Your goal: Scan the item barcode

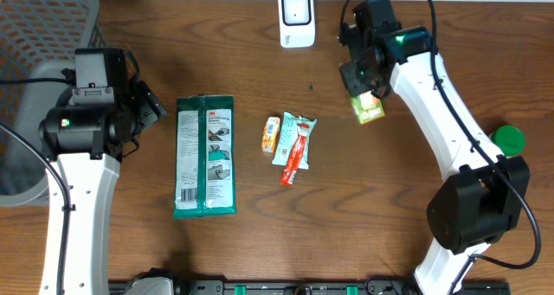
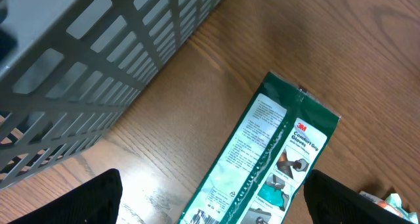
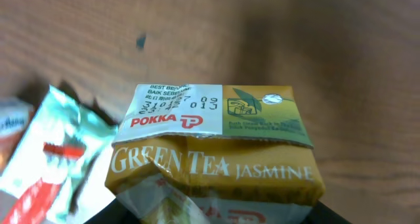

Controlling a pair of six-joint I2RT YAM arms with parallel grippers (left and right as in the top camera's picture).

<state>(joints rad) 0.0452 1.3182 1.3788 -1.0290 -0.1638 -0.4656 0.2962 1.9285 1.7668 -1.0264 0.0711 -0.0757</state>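
The right gripper (image 1: 363, 84) was pinching a small yellow-green cardboard drink carton (image 1: 370, 109), its fingers closed partway onto the carton's sides. It held the carton toward the far right of the brown wooden table (image 1: 260, 234), to the right of and a little nearer than the white rounded-box barcode scanner (image 1: 296, 18), which stood at the far edge; carton and scanner were apart. In the right wrist view the drink carton (image 3: 213, 145) filled the middle of the picture, showing a printed best-before date, the red Pokka logo and the words "Green Tea Jasmine"; no barcode could be made out on that face. The left gripper (image 1: 152, 105) hung with its dark fingers (image 2: 98, 198) spread wide and nothing between them, just left of the far end of a long green plastic packet of 3M gloves (image 1: 205, 157) lying flat on the table. A grey plastic lattice basket (image 1: 43, 18) stood at the far left corner. In the middle of the table lay a small orange sachet (image 1: 272, 133), touching a pale teal sachet with a red stripe (image 1: 294, 144) to its right. A round green object (image 1: 508, 139) sat near the right edge.
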